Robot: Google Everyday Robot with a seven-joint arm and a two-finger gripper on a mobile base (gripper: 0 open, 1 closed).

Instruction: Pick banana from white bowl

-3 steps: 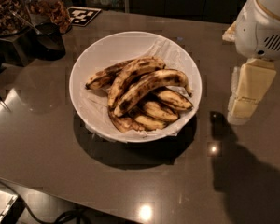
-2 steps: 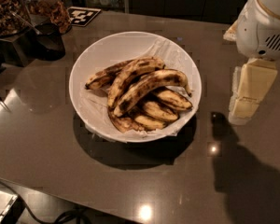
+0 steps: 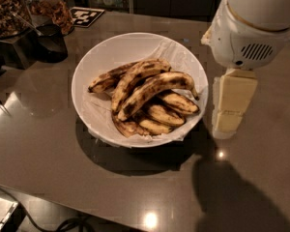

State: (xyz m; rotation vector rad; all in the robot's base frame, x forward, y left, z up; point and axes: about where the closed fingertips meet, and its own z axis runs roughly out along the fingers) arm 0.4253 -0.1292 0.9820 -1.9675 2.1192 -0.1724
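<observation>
The gripper (image 3: 225, 128) hangs at the right of the view, below the rounded white housing of the arm (image 3: 251, 28), with its cream-coloured end well above the grey-brown table (image 3: 48, 144). It stands just beside the outer right rim of the white bowl (image 3: 117, 50), not over the bowl and not touching any fruit. Nothing is seen in its grasp; whether it is set wide or narrow I cannot tell from this angle.

The banana (image 3: 154, 88) lies in the bowl, to the gripper's left as the camera sees it and near it. It is the long arched 1 on top of the heap, running from a dark end low in the bowl's middle up to a thin hooked stem that points toward the gripper, close to the near rim. Its skin is yellow with heavy brown-black blotches.

Other spotted bananas (image 3: 159, 114) lie under and around it, some stubbier ones on the side toward the camera and a duller long 1 behind. Crinkled white paper (image 3: 173, 52) lines the bowl beneath them.

Farther left of the gripper, well apart from it and beyond the bowl, stand 2 jars (image 3: 2, 8) of nuts or snacks, a dark cup (image 3: 50, 43) and a black-and-white marker tag (image 3: 87, 16). The arm's shadow (image 3: 232, 197) falls on the table on the camera side of the gripper.
</observation>
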